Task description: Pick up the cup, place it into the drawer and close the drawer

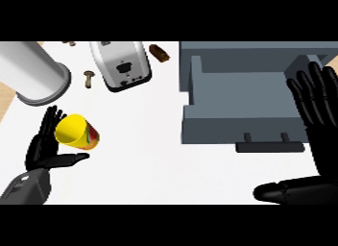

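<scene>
The left hand [45, 144] lay at the lower left of the white surface [150, 144], its fingers nearly straight and its thumb stretched out to the side. The yellow cup [76, 131] stood just beside that hand, upright with its open mouth turned up; it stood between the fingers and the thumb. The fingers were not curled round it, so the hand was open and not yet touching the cup.

The right hand [322, 110] stood flat and open at the far right, fingers straight and pointing away from the robot, thumb spread out below them. Its fingers overlapped the right side of the grey drawer [235, 91], which stood pulled out just to the left of that hand, its dark handle [269, 145] facing the robot. Nothing could be seen inside the drawer.

Beyond the left hand's fingertips stood a large white cylinder [30, 72], upright. To the right of it stood a white toaster [122, 65], with a few small brown things [89, 77] near it.
</scene>
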`<state>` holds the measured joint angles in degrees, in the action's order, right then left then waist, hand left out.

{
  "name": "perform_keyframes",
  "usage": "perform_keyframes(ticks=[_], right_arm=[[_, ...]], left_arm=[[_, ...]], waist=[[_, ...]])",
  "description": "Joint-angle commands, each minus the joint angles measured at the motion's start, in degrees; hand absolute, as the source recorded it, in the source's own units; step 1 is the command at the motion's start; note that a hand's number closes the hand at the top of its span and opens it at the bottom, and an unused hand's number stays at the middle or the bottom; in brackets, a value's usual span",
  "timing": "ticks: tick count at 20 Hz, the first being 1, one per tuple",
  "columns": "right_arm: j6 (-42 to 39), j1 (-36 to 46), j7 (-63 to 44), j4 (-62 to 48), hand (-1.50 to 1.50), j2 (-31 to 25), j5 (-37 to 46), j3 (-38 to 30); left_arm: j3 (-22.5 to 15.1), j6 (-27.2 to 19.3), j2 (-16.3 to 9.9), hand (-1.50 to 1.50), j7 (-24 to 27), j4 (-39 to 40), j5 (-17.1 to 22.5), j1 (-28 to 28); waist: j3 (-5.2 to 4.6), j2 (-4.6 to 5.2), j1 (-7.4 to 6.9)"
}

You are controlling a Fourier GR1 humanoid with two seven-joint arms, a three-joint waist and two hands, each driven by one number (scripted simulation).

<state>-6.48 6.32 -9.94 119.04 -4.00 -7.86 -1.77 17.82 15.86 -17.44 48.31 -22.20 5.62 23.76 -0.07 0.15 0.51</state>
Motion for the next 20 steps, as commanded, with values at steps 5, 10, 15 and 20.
perform_keyframes(ticks=[5,10,15,20], right_arm=[[-0.9,0.14,0.49,-0.02,-1.5,-0.69,-0.07,-0.28],[1.23,0.91,-1.44,0.36,-1.5,1.17,2.03,2.54],[-1.03,2.82,0.67,-3.25,-1.5,-1.3,-1.43,-2.23],[-0.15,-1.44,-1.09,2.07,-1.5,0.07,0.15,0.68]], left_arm=[[1.04,3.18,-1.46,-1.5,4.59,9.45,0.01,4.93],[1.37,4.06,-0.1,-1.5,4.82,9.11,1.08,4.72],[2.15,8.23,-2.24,-1.5,3.61,11.38,1.88,5.89],[1.5,13.59,-0.02,-1.5,3.67,10.42,2.29,5.77]], waist=[[-0.05,0.19,0.47],[-0.04,0.12,0.25],[-0.08,0.37,0.62],[-0.11,0.3,0.98]])
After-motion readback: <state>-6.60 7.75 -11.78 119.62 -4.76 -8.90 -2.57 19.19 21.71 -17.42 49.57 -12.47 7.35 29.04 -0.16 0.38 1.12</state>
